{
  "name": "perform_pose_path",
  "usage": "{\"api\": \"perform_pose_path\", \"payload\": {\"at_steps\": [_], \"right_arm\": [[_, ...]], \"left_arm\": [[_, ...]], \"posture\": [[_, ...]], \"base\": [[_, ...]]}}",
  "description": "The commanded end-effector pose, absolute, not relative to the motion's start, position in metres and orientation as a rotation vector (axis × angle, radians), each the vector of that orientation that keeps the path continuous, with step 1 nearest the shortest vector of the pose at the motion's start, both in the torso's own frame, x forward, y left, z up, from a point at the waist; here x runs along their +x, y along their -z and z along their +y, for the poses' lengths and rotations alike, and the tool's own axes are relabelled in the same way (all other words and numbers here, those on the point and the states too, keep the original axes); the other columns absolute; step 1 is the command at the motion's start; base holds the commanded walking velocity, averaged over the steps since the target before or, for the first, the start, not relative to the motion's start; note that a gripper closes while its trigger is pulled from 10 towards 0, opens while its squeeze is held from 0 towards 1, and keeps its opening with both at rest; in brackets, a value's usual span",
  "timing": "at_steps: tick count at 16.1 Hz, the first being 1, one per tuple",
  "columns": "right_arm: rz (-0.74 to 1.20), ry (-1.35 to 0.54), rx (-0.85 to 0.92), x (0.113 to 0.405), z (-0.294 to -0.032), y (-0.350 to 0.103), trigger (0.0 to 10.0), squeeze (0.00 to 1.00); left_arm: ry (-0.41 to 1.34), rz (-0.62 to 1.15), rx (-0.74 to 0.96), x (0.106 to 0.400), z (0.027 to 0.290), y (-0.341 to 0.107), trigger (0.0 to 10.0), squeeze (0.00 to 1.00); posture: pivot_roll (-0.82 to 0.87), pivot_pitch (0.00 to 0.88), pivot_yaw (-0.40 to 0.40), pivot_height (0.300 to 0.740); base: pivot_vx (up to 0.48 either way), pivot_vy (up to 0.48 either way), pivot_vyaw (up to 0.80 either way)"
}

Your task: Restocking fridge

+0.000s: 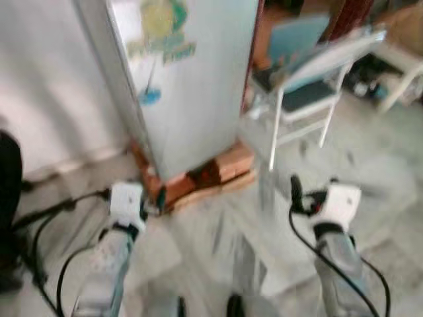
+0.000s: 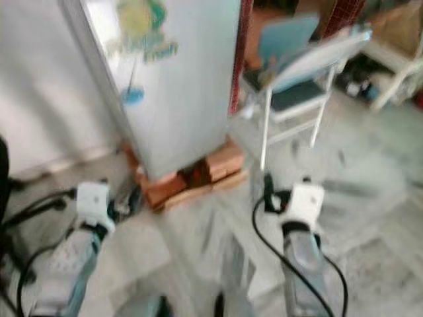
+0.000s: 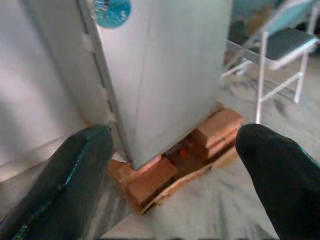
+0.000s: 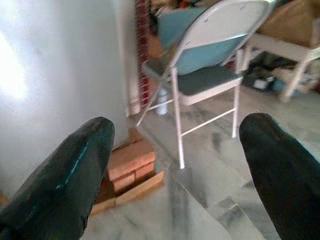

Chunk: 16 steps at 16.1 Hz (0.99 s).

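A pale grey fridge (image 1: 192,86) stands straight ahead with its door closed, stickers high on the front. It rests on a base of red bricks and wood (image 1: 211,173). My left gripper (image 3: 175,175) is held low in front of the fridge's lower corner, open, with nothing between its fingers. My right gripper (image 4: 175,175) is also open and empty, and points past the fridge's right side toward a folding chair. In the blurred head views both arms reach forward over the marble floor, with the left gripper (image 1: 158,198) and the right gripper (image 1: 296,191) short of the fridge.
A white folding chair (image 1: 304,92) with a blue seat stands just right of the fridge. Behind it is a white table (image 1: 403,66) with clutter underneath. Black cables (image 1: 46,218) hang from my left arm at left, near a dark object (image 1: 8,198). A white wall runs along the left.
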State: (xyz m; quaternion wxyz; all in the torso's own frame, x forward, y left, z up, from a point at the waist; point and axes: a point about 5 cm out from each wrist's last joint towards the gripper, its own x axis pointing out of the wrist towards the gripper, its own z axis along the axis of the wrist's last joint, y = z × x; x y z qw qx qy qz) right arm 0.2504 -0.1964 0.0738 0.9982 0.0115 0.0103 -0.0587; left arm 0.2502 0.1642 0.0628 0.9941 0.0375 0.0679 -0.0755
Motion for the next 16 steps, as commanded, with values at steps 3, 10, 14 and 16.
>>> {"api": "perform_pose_path", "payload": {"at_steps": [3, 10, 14, 16], "right_arm": [[0.027, 0.115, 0.024, 0.252, -0.196, -0.074, 10.0, 0.00], [0.039, 0.135, 0.013, 0.260, -0.200, -0.078, 10.0, 0.00], [0.053, 0.144, -0.026, 0.262, -0.197, -0.076, 10.0, 0.00], [0.057, 0.135, -0.009, 0.261, -0.195, -0.074, 10.0, 0.00]], "left_arm": [[0.128, 0.118, 0.099, 0.255, 0.174, -0.068, 10.0, 0.00], [0.154, 0.099, 0.095, 0.259, 0.174, -0.071, 10.0, 0.00], [0.166, 0.086, 0.104, 0.258, 0.172, -0.072, 10.0, 0.00], [0.161, 0.080, 0.101, 0.258, 0.172, -0.073, 10.0, 0.00]], "posture": [[0.05, 0.111, -0.033, 0.740], [0.05, 0.102, -0.038, 0.740], [0.06, 0.105, -0.037, 0.740], [0.06, 0.107, -0.037, 0.740]], "base": [[0.000, 0.480, 0.00], [0.000, 0.425, 0.00], [0.311, 0.281, 0.00], [0.000, 0.000, 0.00]]}}
